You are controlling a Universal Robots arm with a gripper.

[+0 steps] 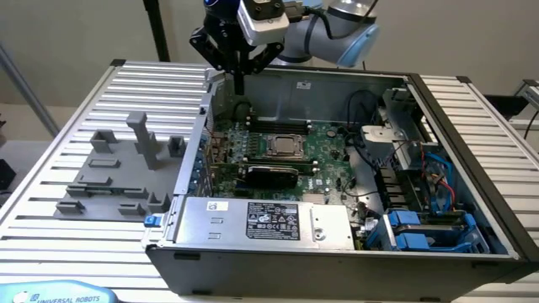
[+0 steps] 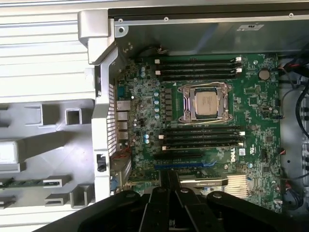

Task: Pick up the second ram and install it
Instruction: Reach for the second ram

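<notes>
A thin green ram stick (image 2: 19,182) lies in a slot of the grey holder (image 2: 58,140) outside the computer case, beside its side wall. My gripper (image 1: 239,90) hangs above the back corner of the open case (image 1: 295,76), on the exterior view's left. Its fingers are shut together with nothing between them. In the wrist view the gripper (image 2: 169,178) points down over the green motherboard (image 2: 145,111), near the black-covered card (image 2: 203,182). Dark memory slots (image 2: 198,65) run on one side of the processor (image 2: 205,102), and more slots (image 2: 200,137) on the other.
The grey holder (image 1: 110,183) with its upright posts (image 1: 143,139) sits on the slatted table (image 1: 50,189) at the exterior view's left of the case. Inside the case are a power supply (image 1: 261,221), cables (image 1: 379,164) and blue drive bays (image 1: 421,230).
</notes>
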